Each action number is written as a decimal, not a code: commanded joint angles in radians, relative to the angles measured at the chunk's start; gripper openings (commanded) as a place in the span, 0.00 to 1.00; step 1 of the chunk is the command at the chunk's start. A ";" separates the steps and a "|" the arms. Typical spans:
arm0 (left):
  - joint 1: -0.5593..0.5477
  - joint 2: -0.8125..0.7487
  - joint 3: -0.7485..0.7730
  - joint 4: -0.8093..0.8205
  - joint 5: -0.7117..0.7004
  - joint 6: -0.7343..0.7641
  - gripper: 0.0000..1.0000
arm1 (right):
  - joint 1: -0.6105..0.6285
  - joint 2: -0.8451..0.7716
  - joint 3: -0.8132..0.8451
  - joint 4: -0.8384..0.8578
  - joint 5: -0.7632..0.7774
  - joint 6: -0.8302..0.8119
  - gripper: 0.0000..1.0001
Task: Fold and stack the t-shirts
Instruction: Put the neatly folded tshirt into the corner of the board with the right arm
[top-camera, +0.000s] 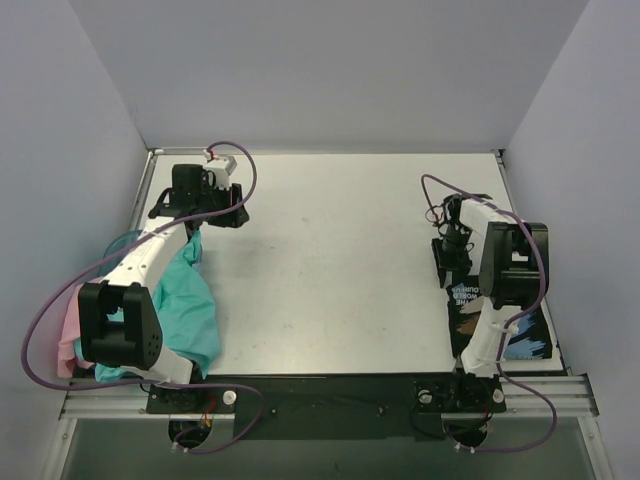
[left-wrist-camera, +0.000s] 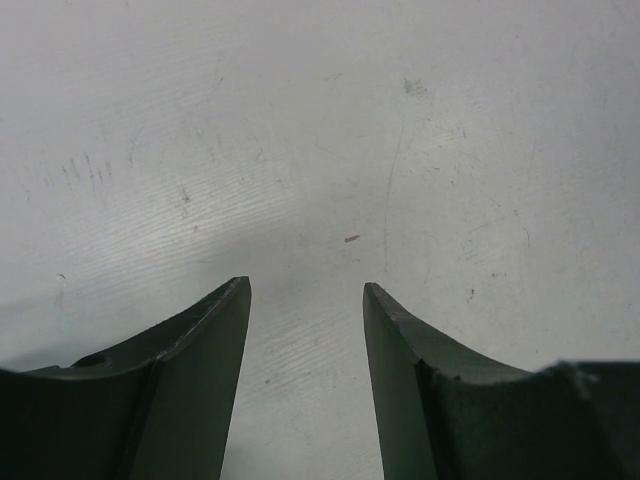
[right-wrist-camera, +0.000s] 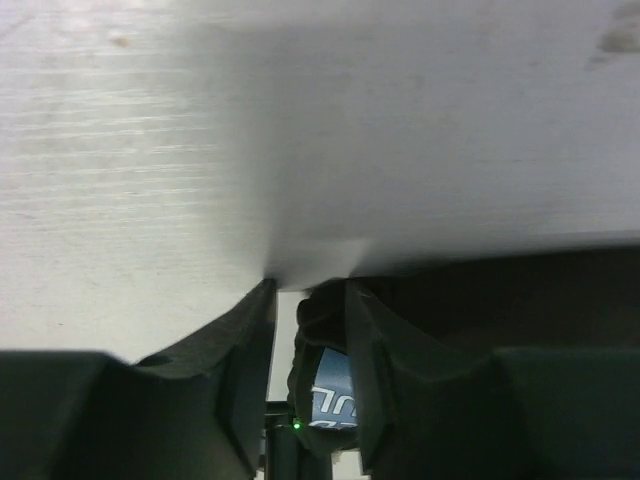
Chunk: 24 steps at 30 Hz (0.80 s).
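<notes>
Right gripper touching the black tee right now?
Touching. Right wrist view: a fold of the black t-shirt sits inside the right gripper, pressed against one of its fingers; a sliver of table shows beside the other.

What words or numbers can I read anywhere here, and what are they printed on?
"WORLD", as far as it can be made out: white lettering on the black t-shirt, top view. The short lines above and below it can be read only in part.
"UL": a fragment of white lettering on the shirt's blue print, right wrist view. The rest is hidden.
No other text is visible.
</notes>
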 joint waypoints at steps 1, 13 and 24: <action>0.006 -0.012 0.002 0.028 0.021 0.014 0.59 | -0.046 -0.051 0.038 -0.033 -0.025 0.013 0.36; 0.006 -0.069 -0.012 -0.067 -0.007 0.138 0.59 | -0.021 -0.346 0.081 0.187 -0.191 0.042 0.56; 0.098 -0.418 -0.272 -0.045 -0.020 0.252 0.63 | 0.002 -0.793 -0.429 0.872 -0.301 0.214 0.63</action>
